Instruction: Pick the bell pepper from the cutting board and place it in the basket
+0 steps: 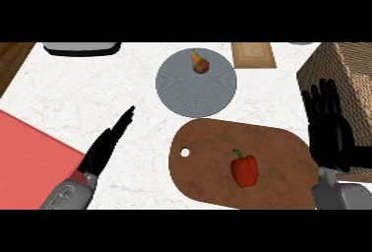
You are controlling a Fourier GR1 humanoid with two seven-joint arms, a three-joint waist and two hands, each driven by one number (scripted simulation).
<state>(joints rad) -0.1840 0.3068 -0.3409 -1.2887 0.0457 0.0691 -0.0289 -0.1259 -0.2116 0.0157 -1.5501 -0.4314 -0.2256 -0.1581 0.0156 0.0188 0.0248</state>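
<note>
The bell pepper, red with a green stem pointing toward the far edge, lies on the right half of the brown cutting board, which sits at the near edge of the white marble bench; nothing touches it. Over the view's near left corner lies a see-through red patch. Just right of it the left hand rests over bare bench, fingers straight and close together, pointing toward the far right, holding nothing. Near the far left edge stands a dark-rimmed white container, only partly in view. Toward the middle, just beyond the cutting board, is a grey round plate with a brownish pear on its far part. Right of the plate, at the far edge, lies a small light wooden board. The right hand is just beside the cutting board's right edge, fingers straight and spread, pointing to the far edge, empty, lying against the woven basket that fills the far right corner.
</note>
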